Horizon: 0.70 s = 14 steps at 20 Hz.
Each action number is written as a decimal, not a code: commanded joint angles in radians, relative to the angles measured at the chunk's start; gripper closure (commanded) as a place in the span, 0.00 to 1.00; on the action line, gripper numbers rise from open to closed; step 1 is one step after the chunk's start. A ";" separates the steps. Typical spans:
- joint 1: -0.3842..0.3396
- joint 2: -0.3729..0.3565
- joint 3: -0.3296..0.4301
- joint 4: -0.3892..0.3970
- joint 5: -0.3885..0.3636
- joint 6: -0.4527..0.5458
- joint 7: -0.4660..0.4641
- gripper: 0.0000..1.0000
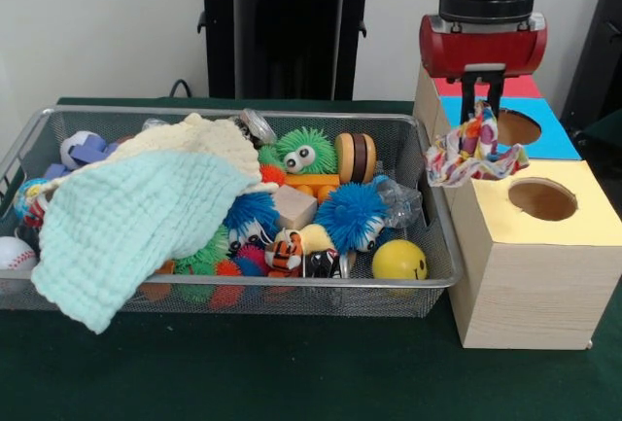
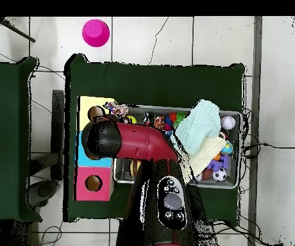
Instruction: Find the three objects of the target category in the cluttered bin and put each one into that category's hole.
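My gripper (image 1: 483, 110) hangs from the red and black arm and is shut on a wrinkly wad of white cloth with coloured patches (image 1: 473, 154). It holds the wad in the air over the left edge of the boxes, between the bin (image 1: 243, 112) and the yellow-topped box. The round hole (image 1: 542, 199) in the yellow top lies to the lower right of the wad. In the overhead view the wad (image 2: 117, 110) shows beside the yellow box (image 2: 92, 102), and the arm hides the gripper itself. A clear plastic item lies in the bin (image 1: 399, 203), (image 1: 258, 124).
A blue-topped box (image 1: 556, 136) and a red-topped box (image 1: 517, 87) stand behind the yellow one. The bin holds a pale green cloth (image 1: 126, 227), spiky rubber balls (image 1: 352, 215), a yellow smiley ball (image 1: 399, 261), a wooden block (image 1: 293, 207) and other toys. A pink cup (image 2: 95, 32) stands on the floor.
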 commanded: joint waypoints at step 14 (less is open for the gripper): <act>-0.006 0.043 0.170 0.179 0.187 -0.168 0.260 1.00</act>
